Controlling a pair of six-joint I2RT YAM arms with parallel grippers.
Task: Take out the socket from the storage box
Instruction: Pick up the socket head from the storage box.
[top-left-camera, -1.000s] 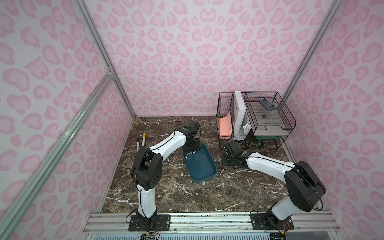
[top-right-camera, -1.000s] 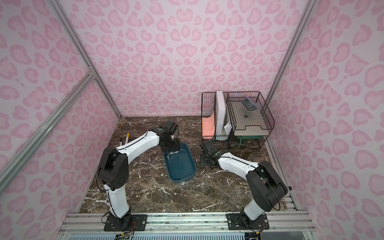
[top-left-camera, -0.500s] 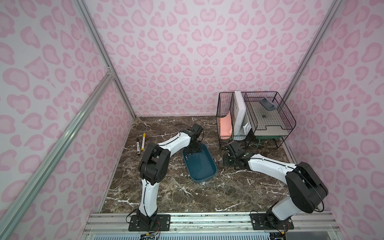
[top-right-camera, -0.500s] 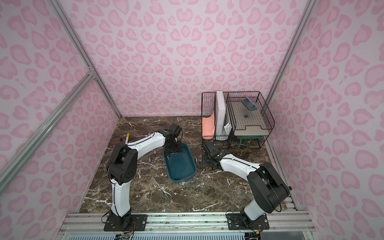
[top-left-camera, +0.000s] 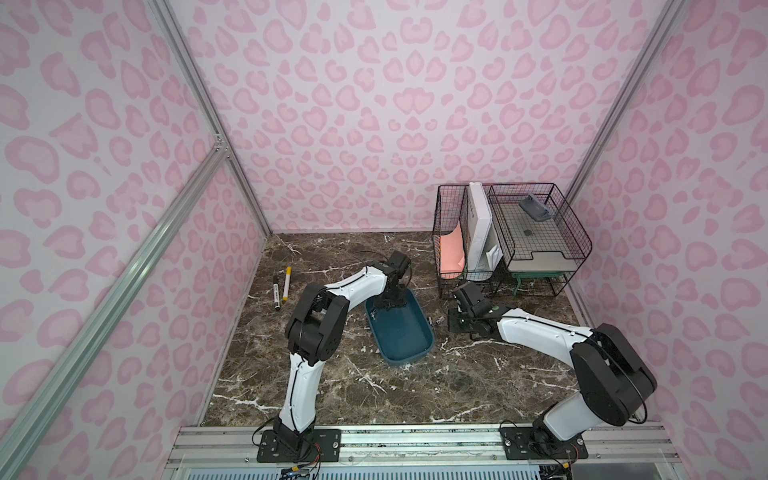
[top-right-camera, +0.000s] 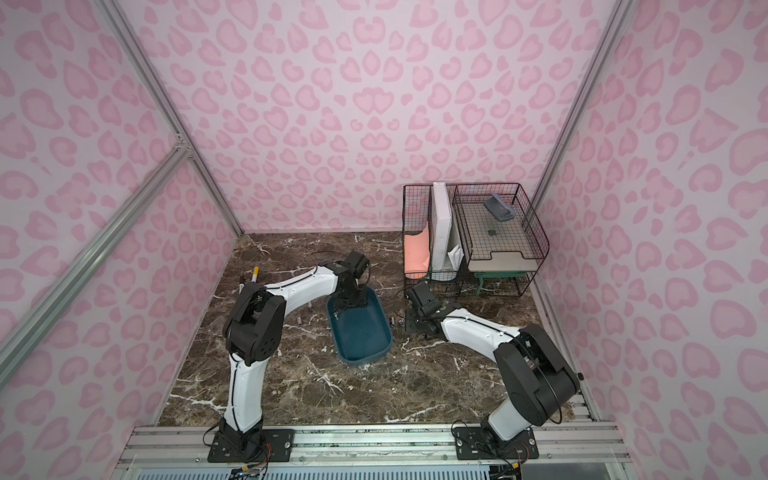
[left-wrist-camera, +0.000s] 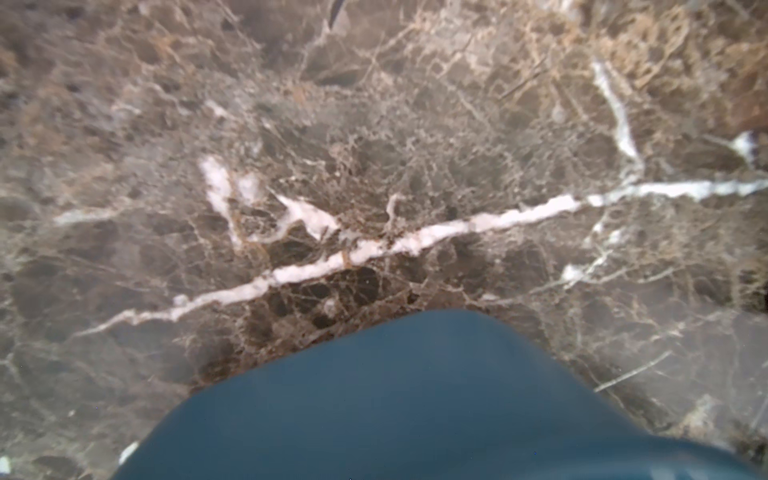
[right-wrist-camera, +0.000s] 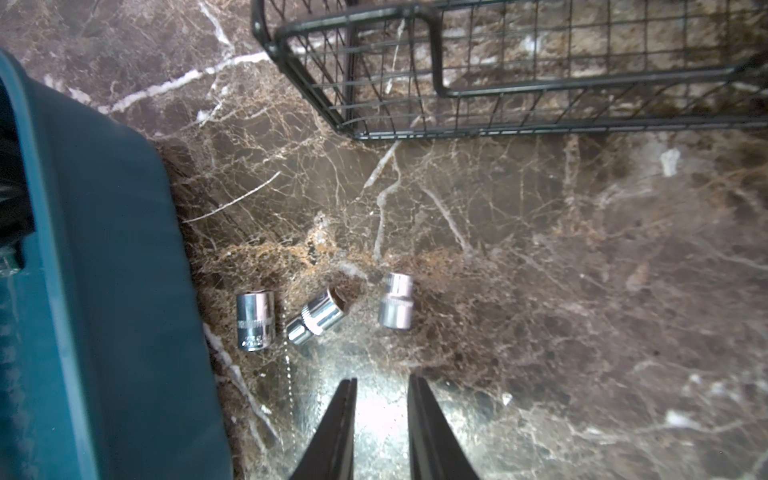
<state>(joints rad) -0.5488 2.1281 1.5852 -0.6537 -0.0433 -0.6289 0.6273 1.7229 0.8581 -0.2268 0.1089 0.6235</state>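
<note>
Left arm (top-left-camera: 353, 286) elbow had swung in closer to the dark teal-blue oblong plastic storage box (top-left-camera: 401, 332) than a second before. Left gripper (top-left-camera: 384, 306) stayed low at the box's far end; couldn't tell its fingers' state. Three short chrome steel sockets (right-wrist-camera: 318, 318) lay outside the box on the brown marble tabletop (top-left-camera: 415, 395), just right of its wall. Right gripper (right-wrist-camera: 382, 380) had barely shifted, near them, fingers slightly apart, empty. Black wire-mesh rack (right-wrist-camera: 498, 83) stood beyond.
</note>
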